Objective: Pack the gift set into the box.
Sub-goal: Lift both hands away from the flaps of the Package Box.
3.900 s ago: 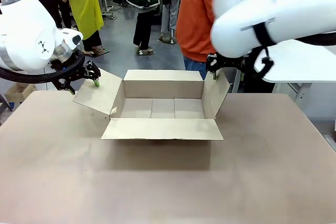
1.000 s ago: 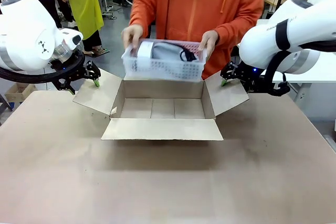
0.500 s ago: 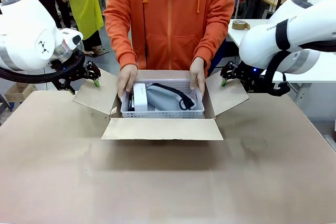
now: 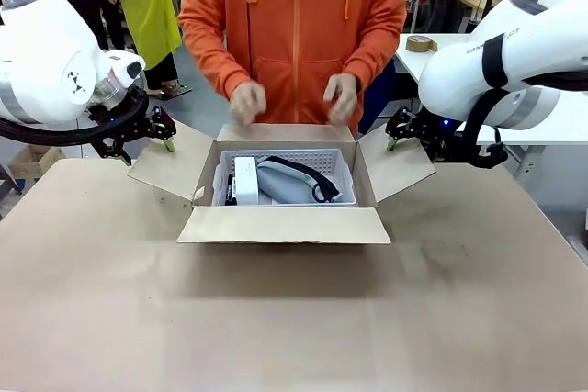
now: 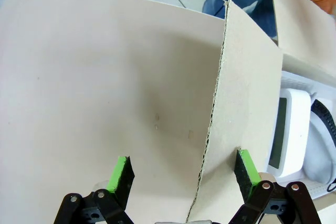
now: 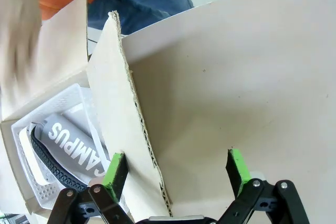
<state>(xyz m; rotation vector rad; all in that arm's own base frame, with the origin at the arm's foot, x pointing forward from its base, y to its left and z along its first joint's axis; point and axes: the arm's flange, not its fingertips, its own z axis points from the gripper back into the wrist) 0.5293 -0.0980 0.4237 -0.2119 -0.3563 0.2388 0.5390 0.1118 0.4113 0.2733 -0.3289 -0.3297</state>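
Front view, box: open on the tabletop, all four flaps folded outward.
Front view, gift set: inside the box, lying flat on its bottom; white ribbed sides, with a grey pouch, a black strap and a white slab on top.
Front view, person: stands behind the box in an orange hoodie, one hand and the other hand raised above the box's far flap, blurred and touching nothing.
Front view, left jaws: at the outer edge of the box's left flap, a green pad at the flap's corner.
Front view, right jaws: at the outer edge of the box's right flap, a green pad just beside the flap.
Left wrist view, flap: its corrugated edge runs up between the two pads.
Left wrist view, left jaws: spread wide and astride the flap edge, not clamped; one pad is over bare tabletop, the other lies over the flap's face, contact unclear.
Left wrist view, gift set: beyond the flap, inside the box, white slab showing.
Right wrist view, flap: its edge rises between the pads.
Right wrist view, right jaws: spread wide and astride the flap, not closed on it; one pad is just beside the flap, the other well apart over the tabletop.
Right wrist view, gift set: inside the box past the flap, grey pouch printed "CAMPUS".
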